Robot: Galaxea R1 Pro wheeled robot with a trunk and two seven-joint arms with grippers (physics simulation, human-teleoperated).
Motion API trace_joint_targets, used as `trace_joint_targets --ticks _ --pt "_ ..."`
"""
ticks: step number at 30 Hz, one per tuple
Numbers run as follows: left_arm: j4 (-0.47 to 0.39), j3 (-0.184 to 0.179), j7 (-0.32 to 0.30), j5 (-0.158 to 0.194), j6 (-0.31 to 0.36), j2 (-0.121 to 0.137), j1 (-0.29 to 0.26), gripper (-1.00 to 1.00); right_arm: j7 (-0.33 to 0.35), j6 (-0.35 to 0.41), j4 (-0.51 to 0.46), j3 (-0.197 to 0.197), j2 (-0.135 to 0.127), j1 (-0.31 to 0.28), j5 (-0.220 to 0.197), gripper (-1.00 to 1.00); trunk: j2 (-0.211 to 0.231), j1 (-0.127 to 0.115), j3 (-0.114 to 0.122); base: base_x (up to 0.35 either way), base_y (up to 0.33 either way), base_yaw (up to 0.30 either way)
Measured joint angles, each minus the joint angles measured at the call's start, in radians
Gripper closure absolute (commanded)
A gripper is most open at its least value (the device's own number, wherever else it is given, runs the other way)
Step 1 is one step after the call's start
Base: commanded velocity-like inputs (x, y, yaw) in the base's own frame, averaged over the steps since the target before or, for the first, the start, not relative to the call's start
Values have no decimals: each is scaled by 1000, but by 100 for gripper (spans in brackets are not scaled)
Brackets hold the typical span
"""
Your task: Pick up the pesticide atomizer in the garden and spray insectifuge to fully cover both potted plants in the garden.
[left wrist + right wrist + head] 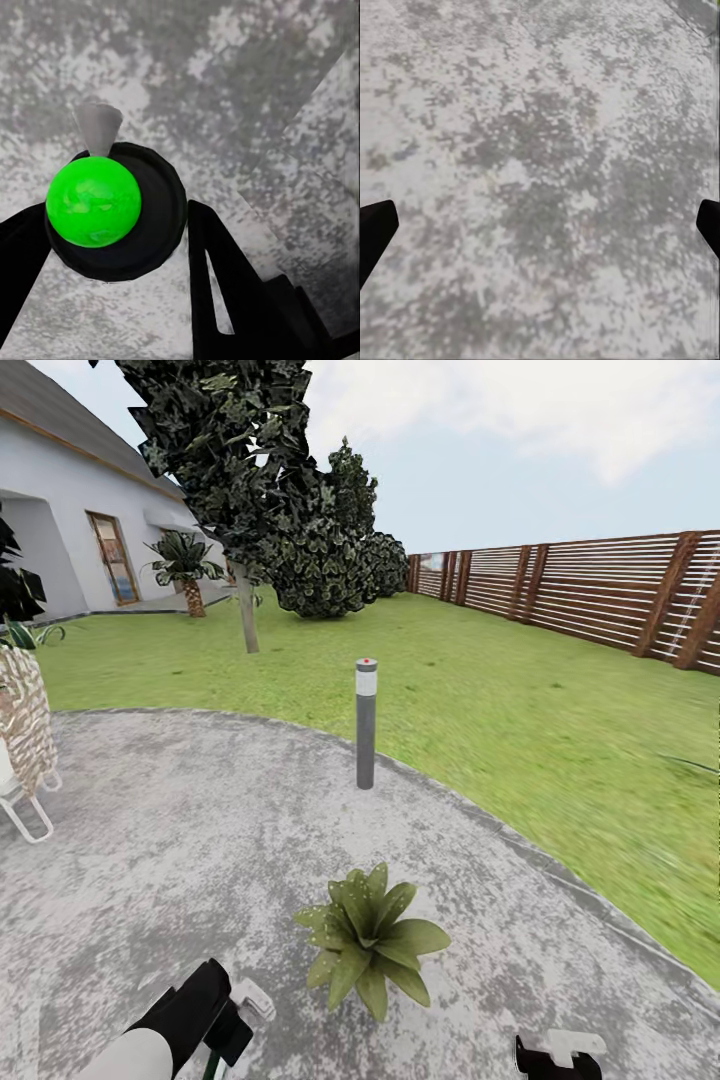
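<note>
A: Where is your left gripper sitting right now?

B: You are holding the pesticide atomizer in it. In the left wrist view the black fingers are closing in on either side of the bottle's round black cap, with the bright green top facing the camera and a pale grey nozzle poking out over the speckled paving. In the head view the left gripper is showing low down, just beside the plant.

A: And the plant?

B: One potted plant is sitting on the round grey paving straight ahead of you, and fine whitish specks of insectifuge are dotting its leaves. Its pot is hidden under the leaves.

A: Your right gripper?

B: You are keeping it spread wide, with only the two dark fingertips peeking in at the sides over bare paving, nothing between them.

A: What else are you seeing?

B: A grey bollard lamp is standing at the paving's edge beyond the plant, with lawn, a wooden slat fence and a house behind.
</note>
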Motion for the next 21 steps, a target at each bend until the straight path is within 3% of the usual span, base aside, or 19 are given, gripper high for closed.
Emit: trace_joint_targets --ticks 11,14,21 --pt "-3 0 0 0 0 -2 0 100 0 0 0 0 4 0 0 -100 0 0 0 0 -261 86" --pt "-4 1 0 0 2 -2 0 100 1 0 -1 0 4 0 0 -100 0 0 0 0 -29 36" --pt "-5 0 0 0 2 -2 0 100 0 0 0 0 5 0 0 -100 0 0 0 0 0 265"
